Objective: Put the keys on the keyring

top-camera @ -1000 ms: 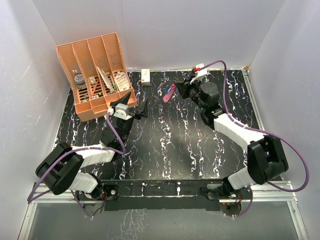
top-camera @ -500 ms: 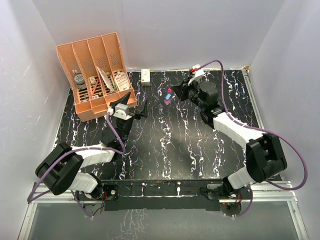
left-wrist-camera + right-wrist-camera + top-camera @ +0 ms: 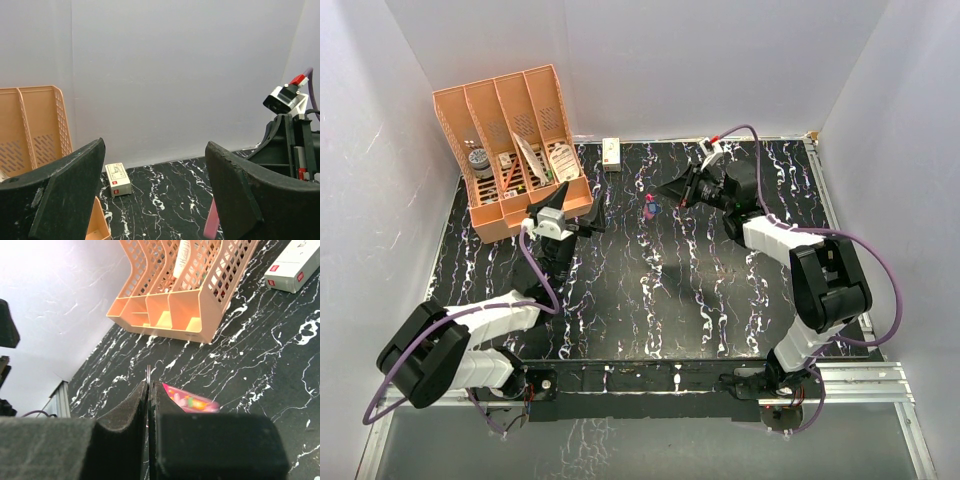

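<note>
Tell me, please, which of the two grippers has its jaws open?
The left gripper: its jaws stand wide apart, whereas the right gripper has them closed together.

Black, white-veined table (image 3: 670, 290), white walls on three sides. Orange mesh organizer (image 3: 515, 150) sits at far left; its four slots hold small items too small to tell. White box (image 3: 612, 153) lies flat by the back wall, near the organizer and not touching it.

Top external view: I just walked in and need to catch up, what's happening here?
The right tool is shut on the pink keyring, which hangs from its tips. The left tool hangs open and empty near the orange organizer.
</note>
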You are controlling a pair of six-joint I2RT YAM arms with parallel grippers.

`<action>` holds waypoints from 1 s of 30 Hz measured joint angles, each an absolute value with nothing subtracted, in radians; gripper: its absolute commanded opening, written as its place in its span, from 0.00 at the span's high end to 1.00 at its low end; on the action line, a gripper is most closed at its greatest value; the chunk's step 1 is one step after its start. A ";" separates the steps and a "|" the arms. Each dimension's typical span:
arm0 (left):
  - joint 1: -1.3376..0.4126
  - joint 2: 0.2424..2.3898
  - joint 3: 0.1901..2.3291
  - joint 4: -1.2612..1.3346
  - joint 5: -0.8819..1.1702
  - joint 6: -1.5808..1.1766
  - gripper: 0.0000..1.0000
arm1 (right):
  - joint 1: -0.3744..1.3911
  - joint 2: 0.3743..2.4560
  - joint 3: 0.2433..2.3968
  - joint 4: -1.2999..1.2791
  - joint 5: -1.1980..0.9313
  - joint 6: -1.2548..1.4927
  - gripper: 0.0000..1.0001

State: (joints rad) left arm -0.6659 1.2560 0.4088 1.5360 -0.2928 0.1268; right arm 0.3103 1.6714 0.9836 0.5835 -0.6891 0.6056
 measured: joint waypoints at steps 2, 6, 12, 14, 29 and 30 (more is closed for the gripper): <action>-0.662 1.252 0.409 1.530 -0.293 0.126 0.20 | 0.297 1.674 0.984 0.607 -0.708 0.630 1.00; -0.661 1.251 0.409 1.510 -0.294 0.126 0.20 | 0.292 1.675 0.984 0.627 -0.713 0.638 1.00; -0.660 1.251 0.409 1.494 -0.293 0.119 0.20 | 0.294 1.683 0.984 0.610 -0.697 0.618 1.00; -0.660 1.251 0.409 1.491 -0.293 0.118 0.20 | 0.295 1.691 0.983 0.604 -0.693 0.613 1.00; -0.660 1.257 0.410 1.485 -0.293 0.100 0.20 | 0.325 1.716 0.938 0.573 -0.559 0.566 1.00; -0.660 1.259 0.410 1.485 -0.293 0.100 0.20 | 0.325 1.719 0.938 0.573 -0.548 0.566 0.96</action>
